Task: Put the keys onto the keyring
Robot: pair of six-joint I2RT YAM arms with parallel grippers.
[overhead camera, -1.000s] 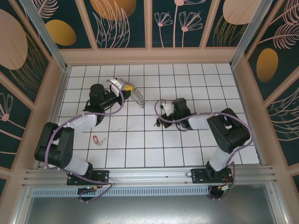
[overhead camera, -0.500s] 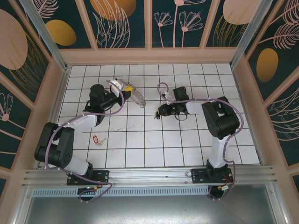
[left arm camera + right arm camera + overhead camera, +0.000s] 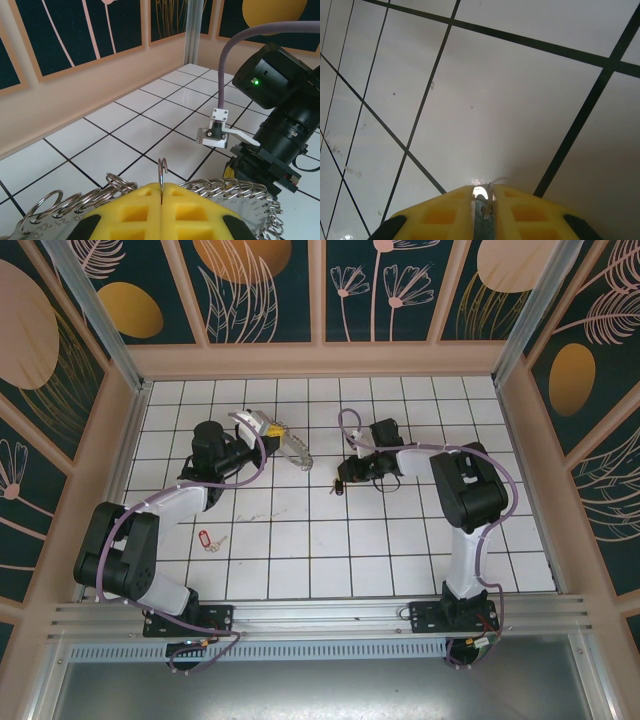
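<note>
The keyring [image 3: 296,451], a pale strip fringed with small metal rings, hangs from my left gripper [image 3: 270,428] at the back left. In the left wrist view that gripper [image 3: 161,189] is shut on one upright split ring [image 3: 162,169], with coils of rings [image 3: 240,190] on both sides. My right gripper [image 3: 341,484] sits low over the tiles about a tile to the right of the keyring, part open with a thin metal key [image 3: 481,216] between its yellow fingers [image 3: 530,210]; the key's tag is hidden. The red-tagged key [image 3: 208,538] lies loose on the table at front left.
White tiled floor [image 3: 300,560] enclosed by beige walls on three sides. The right arm's wrist and purple cable [image 3: 280,100] loom close in front of the left gripper. The left forearm [image 3: 185,495] lies between the red key and the keyring.
The right arm has folded back so its forearm lies farther from me, and its gripper has moved away from me with the key, closer to the keyring. The left arm and red key stayed put.
</note>
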